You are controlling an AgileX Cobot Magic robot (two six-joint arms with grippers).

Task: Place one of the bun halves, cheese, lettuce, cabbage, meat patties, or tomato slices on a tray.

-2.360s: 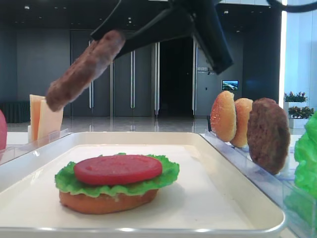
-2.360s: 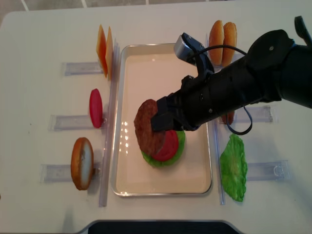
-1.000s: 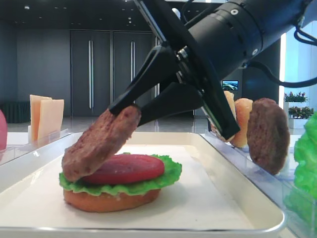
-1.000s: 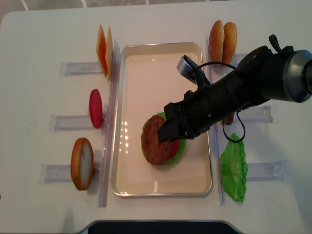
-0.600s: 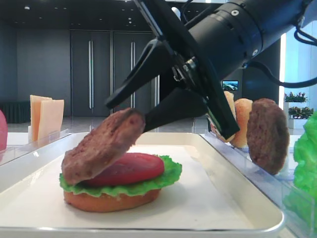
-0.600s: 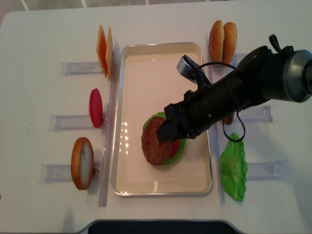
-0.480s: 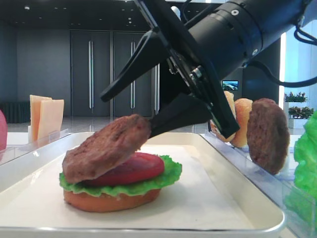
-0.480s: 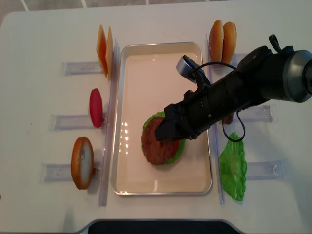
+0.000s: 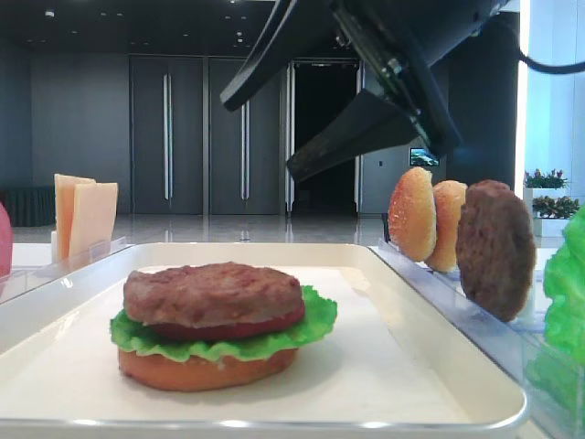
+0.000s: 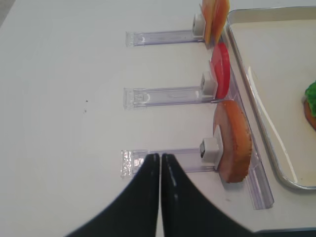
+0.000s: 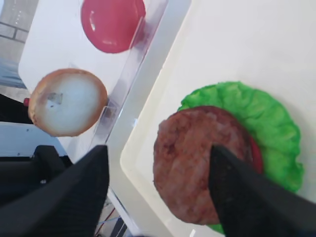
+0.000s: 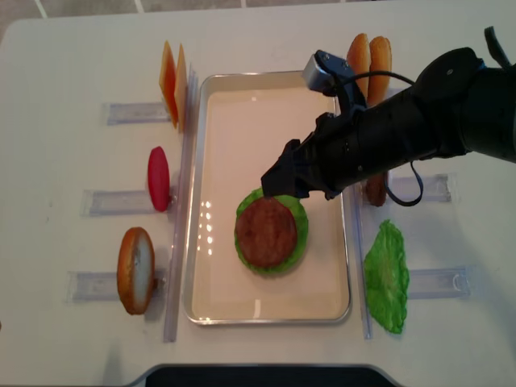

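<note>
Patty (image 9: 213,293) released a moment ago now lies flat on the tomato (image 9: 228,327), lettuce (image 9: 315,320) and bun base (image 9: 206,369) stack in the tray (image 12: 201,161); right claw (image 9: 302,123) has lifted clear, jaws apart, empty; left claw (image 10: 160,165) shut over the bench (image 10: 59,98); this placement judged complete.

Brown meat patty (image 9: 213,293) flat atop tomato, lettuce (image 9: 315,317), bun base on cream tray (image 9: 384,366).

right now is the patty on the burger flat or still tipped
Flat. The meat patty lies level on the tomato slice, and the open right gripper hangs clear above it.
</note>
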